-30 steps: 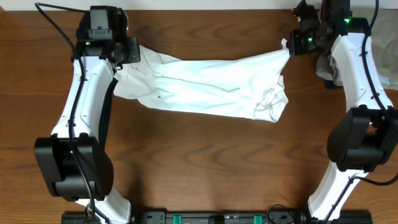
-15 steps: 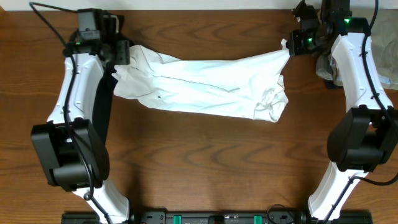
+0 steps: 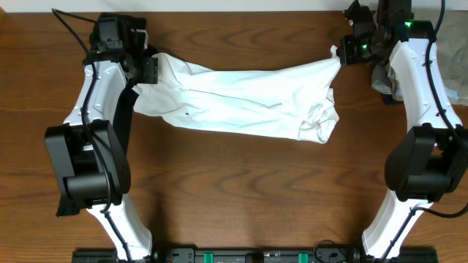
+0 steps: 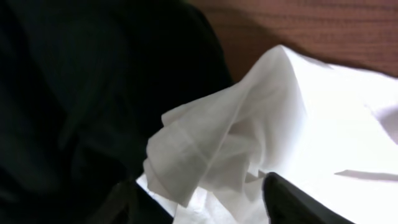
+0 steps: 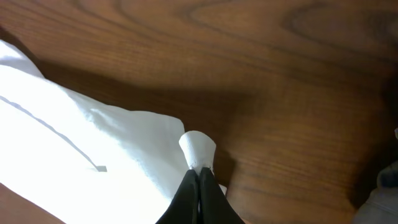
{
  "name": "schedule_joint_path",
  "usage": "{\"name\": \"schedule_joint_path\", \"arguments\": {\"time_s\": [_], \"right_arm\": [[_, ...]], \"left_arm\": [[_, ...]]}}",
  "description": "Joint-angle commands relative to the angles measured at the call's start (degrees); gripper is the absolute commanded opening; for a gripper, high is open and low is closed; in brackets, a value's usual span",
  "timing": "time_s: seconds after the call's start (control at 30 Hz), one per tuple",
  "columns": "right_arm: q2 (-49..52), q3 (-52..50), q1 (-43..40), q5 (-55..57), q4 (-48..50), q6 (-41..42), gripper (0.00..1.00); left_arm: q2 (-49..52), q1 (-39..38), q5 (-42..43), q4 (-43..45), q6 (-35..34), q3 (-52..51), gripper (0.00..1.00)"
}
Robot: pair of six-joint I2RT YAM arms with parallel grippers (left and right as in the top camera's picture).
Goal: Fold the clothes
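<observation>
Overhead, right fingers [image 5: 190,198] pinch the white shirt [image 3: 248,102]; left fingers [image 4: 293,202] stand apart, gripping nothing.

A dark brown wooden tabletop [image 3: 241,190] with long wavy grain fills nearly the whole overhead view. Along its far edge runs a narrow pale strip [image 3: 241,4], wall or floor I cannot tell. Light falls evenly from above, leaving soft, short shadows on the wood.
</observation>
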Motion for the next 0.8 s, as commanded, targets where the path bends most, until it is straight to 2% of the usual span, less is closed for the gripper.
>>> {"name": "schedule_joint_path", "arguments": {"time_s": [0.0,0.2,0.33,0.47,0.77], "right_arm": [[-1.8,1.2,0.2,0.3,0.2,-0.5,0.01],[-1.7,1.2,0.3,1.1,0.2,-0.5,0.01],[-1.7,1.2,0.2,1.1,0.2,-0.5,0.01],[-1.7,1.2,0.3,1.1,0.2,-0.5,0.01],[-1.7,1.2,0.3,1.1,5.1,-1.0,0.01]], "left_arm": [[0.3,0.0,1.0,1.1,1.0,-0.1,0.54],[0.3,0.0,1.0,1.9,1.0,-0.1,0.26],[0.3,0.0,1.0,1.7,1.0,-0.1,0.14],[0.3,0.0,1.0,2.5,1.0,-0.1,0.06],[-0.3,0.0,-4.5,4.2,-1.7,4.6,0.06]]}}
